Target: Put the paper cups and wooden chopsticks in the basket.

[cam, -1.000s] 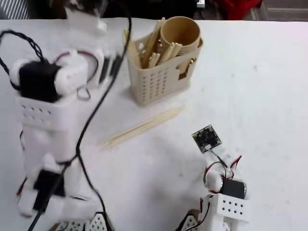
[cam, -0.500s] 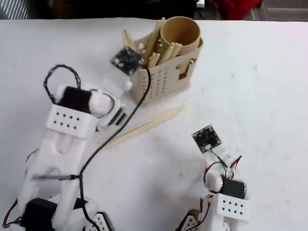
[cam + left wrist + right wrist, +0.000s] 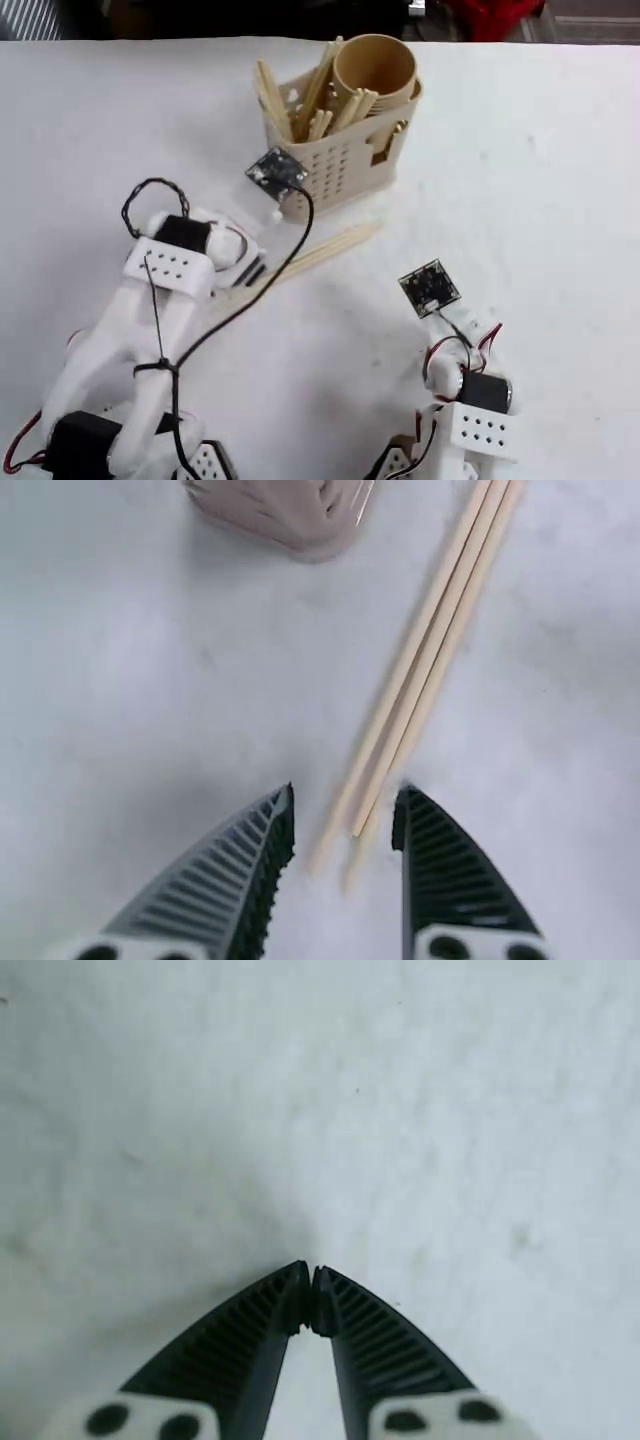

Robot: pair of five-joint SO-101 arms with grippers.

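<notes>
while a loose bundle of wooden chopsticks [image 3: 300,262] lies flat on the white table [image 3: 540,150] just in front of the basket [image 3: 340,170], which holds a paper cup [image 3: 375,65] and more sticks, the left gripper [image 3: 342,810] straddles the bundle's near end, jaws parted, gripping nothing. the right gripper [image 3: 310,1295] sits closed and empty above bare table.

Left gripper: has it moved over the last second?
Yes. Against the basket in the high view, the left gripper has come away from beside it, toward the arm bases, to the end of the loose chopsticks.
</notes>
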